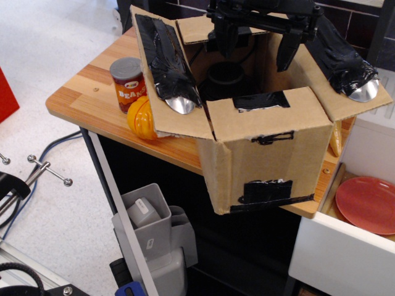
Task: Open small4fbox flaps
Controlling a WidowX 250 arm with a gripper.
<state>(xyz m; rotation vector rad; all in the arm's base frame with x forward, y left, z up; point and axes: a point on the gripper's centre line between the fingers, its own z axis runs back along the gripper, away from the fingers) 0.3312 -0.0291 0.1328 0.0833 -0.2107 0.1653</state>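
Note:
The small4fbox [262,166] is a brown cardboard box with black tape patches on its front side, standing at the wooden table's front edge. Its flaps stand open: the left long flap [162,61] is raised and leans outward, with black tape ending in a silver patch. The right long flap [345,68] lies spread outward with the same tape and silver patch. The near short flap [265,110] tilts over the opening, and the far short flap [197,28] tilts over it too. My black gripper [258,46] hangs over the box opening with its fingers [287,52] spread apart and empty.
A red can [129,83] and a yellow-orange ball [142,118] sit on the table [80,92] left of the box. A red plate [368,203] lies in a white drawer at right. A grey device [154,237] and cables lie on the floor.

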